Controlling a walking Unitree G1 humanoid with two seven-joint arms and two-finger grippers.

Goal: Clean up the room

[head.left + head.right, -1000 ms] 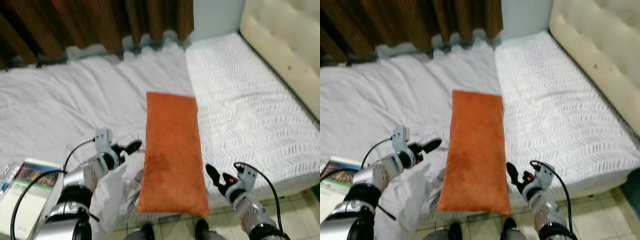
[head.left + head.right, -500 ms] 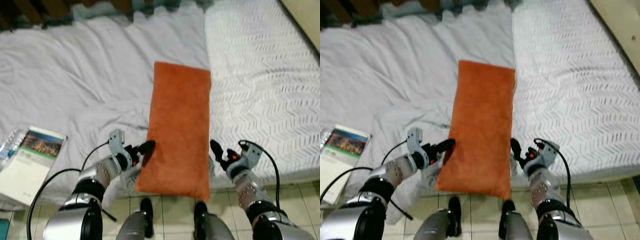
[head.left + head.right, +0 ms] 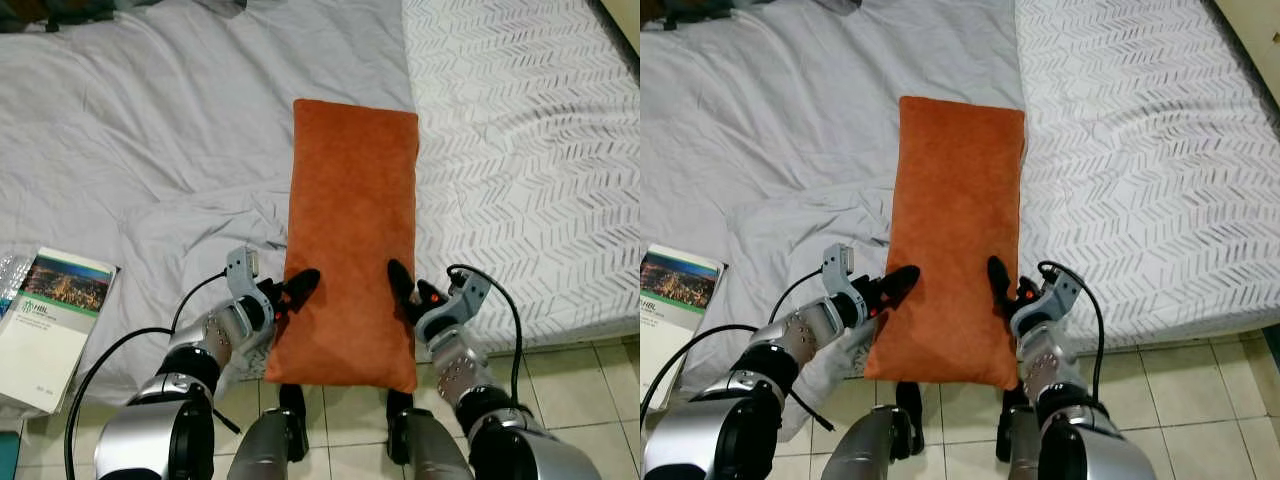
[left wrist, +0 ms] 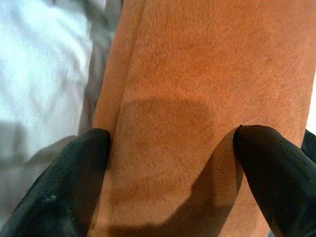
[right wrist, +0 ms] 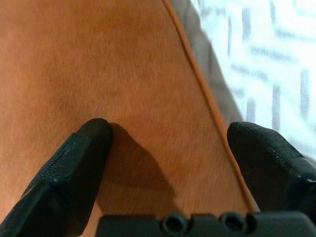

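orange cushion (image 3: 352, 240) lies lengthwise on the bed (image 3: 520, 150), its near end hanging over the mattress edge above the tiled floor (image 3: 570, 380). my left gripper (image 4: 170, 163) straddles the cushion's left edge with its fingers apart, one fingertip on the velvet. my right gripper (image 5: 180, 153) does the same at the right edge, fingers spread wide. a book (image 3: 50, 310) rests on the grey sheet (image 3: 140, 150) well off to my left.
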